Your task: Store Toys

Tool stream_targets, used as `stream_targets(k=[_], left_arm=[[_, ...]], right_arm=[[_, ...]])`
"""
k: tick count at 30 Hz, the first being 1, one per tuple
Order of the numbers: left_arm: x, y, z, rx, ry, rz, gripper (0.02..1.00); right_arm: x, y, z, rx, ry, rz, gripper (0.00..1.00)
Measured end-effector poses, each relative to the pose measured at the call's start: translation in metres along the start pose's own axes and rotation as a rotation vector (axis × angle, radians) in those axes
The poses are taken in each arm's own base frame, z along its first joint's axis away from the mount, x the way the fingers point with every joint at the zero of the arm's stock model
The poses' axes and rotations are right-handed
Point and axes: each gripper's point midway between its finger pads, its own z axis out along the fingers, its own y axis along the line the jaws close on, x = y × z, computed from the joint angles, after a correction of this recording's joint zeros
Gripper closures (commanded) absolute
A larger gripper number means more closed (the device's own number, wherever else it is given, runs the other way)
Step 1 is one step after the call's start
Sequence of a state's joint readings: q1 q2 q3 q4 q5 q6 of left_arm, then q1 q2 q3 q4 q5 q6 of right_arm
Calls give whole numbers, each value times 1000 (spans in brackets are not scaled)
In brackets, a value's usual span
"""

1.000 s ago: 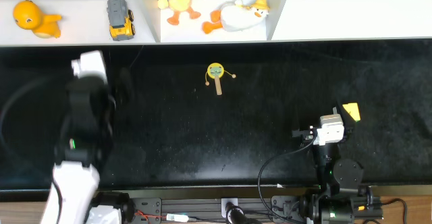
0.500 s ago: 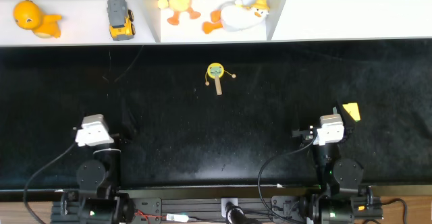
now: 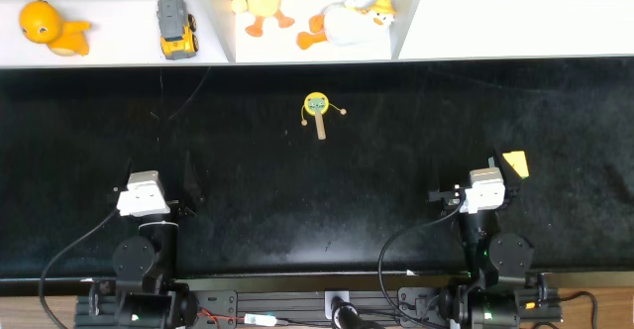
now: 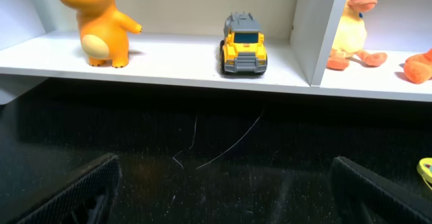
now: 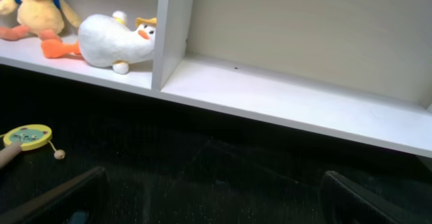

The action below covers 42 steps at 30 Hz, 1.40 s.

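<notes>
A small yellow-green rattle drum with a wooden handle lies on the black table, below the shelf's middle compartment; it also appears in the right wrist view. The white shelf holds an orange figure, a yellow truck, a yellow duck plush and a white duck plush. My left gripper is folded back near the table's front left, open and empty, facing the truck. My right gripper sits at the front right, open and empty.
A small yellow piece lies on the table just beyond the right arm. The shelf's right compartment is bare. Vertical dividers separate the compartments. Black tabletop spreads between the arms and the shelf.
The left arm has drawn back from its reach toward the shelf's left compartment and folded down at the table's front left. The right arm has not moved.
</notes>
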<state>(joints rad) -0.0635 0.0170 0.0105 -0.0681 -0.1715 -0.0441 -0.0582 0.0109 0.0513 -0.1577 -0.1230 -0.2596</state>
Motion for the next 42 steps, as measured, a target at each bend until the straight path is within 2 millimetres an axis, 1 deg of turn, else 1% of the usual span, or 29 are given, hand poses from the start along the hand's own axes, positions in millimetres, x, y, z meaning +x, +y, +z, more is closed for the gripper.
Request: stream_targets(k=[19, 22, 24, 26, 30, 33, 35, 36, 39, 42], left_arm=[[0, -1, 0, 3, 0, 0, 20], [0, -1, 0, 3, 0, 0, 20], [0, -1, 0, 3, 0, 0, 20], [0, -1, 0, 4, 0, 0, 20], [0, -1, 0, 4, 0, 0, 20], [0, -1, 0, 4, -2, 0, 20], [0, -1, 0, 4, -2, 0, 20], [0, -1, 0, 5, -1, 0, 20], [0, -1, 0, 7, -1, 0, 20], [0, -1, 0, 7, -1, 0, 23]], right_arm=[[0, 0, 0, 0, 0, 0, 5], [4, 0, 1, -2, 17, 3, 7], [13, 2, 3, -13, 76, 23, 5], [24, 4, 4, -29, 174, 79, 5], [30, 10, 7, -58, 413, 266, 7], [27, 21, 6, -91, 626, 341, 5], [23, 29, 6, -99, 755, 349, 5], [18, 34, 8, -99, 802, 346, 7], [3, 45, 18, -65, 874, 336, 5], [-6, 59, 34, -6, 916, 393, 5]])
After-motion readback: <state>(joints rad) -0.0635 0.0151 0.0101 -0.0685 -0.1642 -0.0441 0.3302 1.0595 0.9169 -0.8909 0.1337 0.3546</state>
